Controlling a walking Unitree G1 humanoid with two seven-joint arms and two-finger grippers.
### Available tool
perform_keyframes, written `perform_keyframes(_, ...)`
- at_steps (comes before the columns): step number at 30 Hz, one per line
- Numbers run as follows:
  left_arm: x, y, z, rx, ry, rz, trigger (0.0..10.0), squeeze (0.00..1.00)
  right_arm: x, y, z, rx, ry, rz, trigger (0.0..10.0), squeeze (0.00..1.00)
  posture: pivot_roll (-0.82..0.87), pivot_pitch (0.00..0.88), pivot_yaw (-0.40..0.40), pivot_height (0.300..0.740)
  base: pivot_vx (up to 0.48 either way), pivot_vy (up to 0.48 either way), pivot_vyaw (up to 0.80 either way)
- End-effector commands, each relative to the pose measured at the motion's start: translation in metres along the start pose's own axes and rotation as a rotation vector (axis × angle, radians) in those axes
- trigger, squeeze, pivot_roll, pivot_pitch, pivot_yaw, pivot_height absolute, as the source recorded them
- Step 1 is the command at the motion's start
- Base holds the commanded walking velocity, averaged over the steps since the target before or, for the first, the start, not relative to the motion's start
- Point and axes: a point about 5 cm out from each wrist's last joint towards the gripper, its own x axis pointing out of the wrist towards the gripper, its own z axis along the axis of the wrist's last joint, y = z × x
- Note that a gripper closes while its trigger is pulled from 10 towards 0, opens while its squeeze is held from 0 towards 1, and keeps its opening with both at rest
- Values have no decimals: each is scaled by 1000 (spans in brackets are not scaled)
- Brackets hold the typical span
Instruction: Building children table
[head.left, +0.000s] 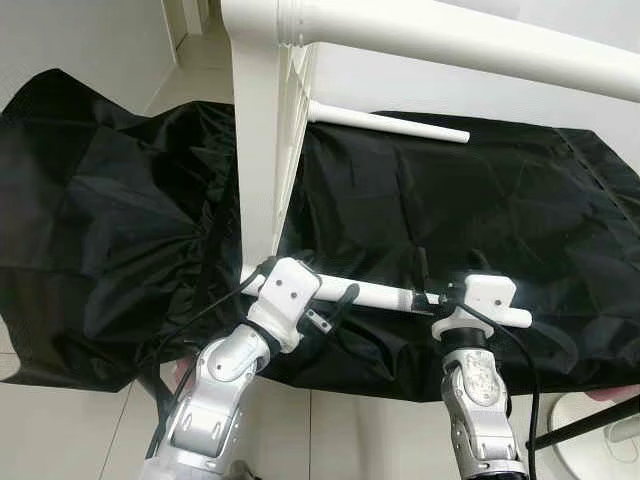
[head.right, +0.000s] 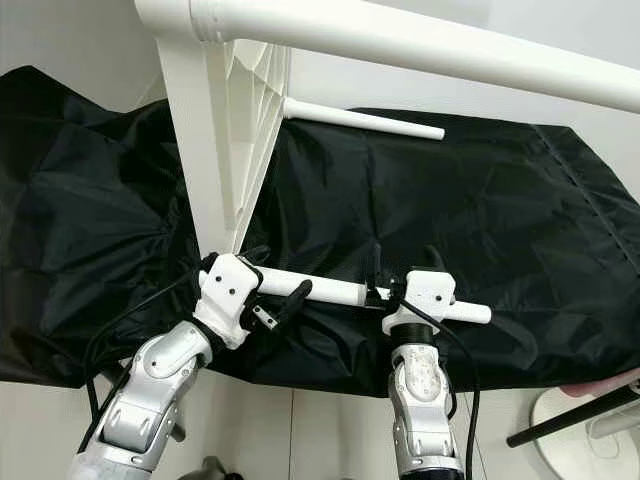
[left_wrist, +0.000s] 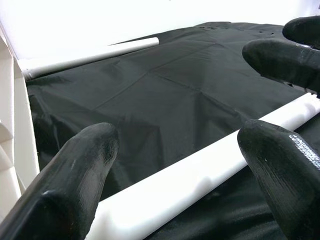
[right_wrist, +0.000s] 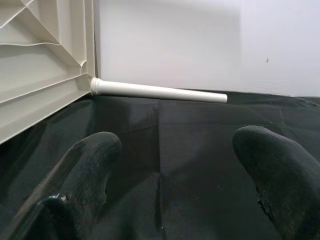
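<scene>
A: Count of parts?

B: One white tabletop (head.left: 258, 130) stood on edge on black cloth (head.left: 480, 200), ribbed underside facing robot's right. Three white legs: far leg (head.left: 390, 124) sticking out of top's far corner, lying over cloth; near leg (head.left: 385, 295) low at front, running from top's near corner toward right; upper leg (head.left: 450, 40) crossing top of view.

A: Left pincer?

B: Left gripper (head.left: 325, 300) at near leg, close to tabletop corner. In wrist view, fingers (left_wrist: 75, 175) apart w/ leg between, wide gap; contact unclear, prob. not clamped.

A: Right one?

B: Right gripper (head.left: 450, 275) at same leg's free end. Fingers (right_wrist: 85, 170) spread wide in wrist view, pointing at far leg across cloth. Touching near leg or not, can't tell.

A: Anything else?

B: Pale tile floor (head.left: 350, 440) below cloth edge.
</scene>
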Motion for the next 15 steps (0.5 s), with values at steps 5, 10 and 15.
perform_keyframes(5,-2,5,2,16,-7,115,10000,0,8,2,14,-21,-62,3,10000,0,27,3,-11,740,0,0,0)
perform_keyframes(10,-2,4,1,17,-6,111,10000,0,9,2,14,-26,-64,3,10000,0,27,0,-7,740,0,0,0)
perform_keyframes(15,-3,4,1,14,-5,111,10000,0,7,2,10,-37,-52,5,10000,0,28,0,-7,740,0,0,0)
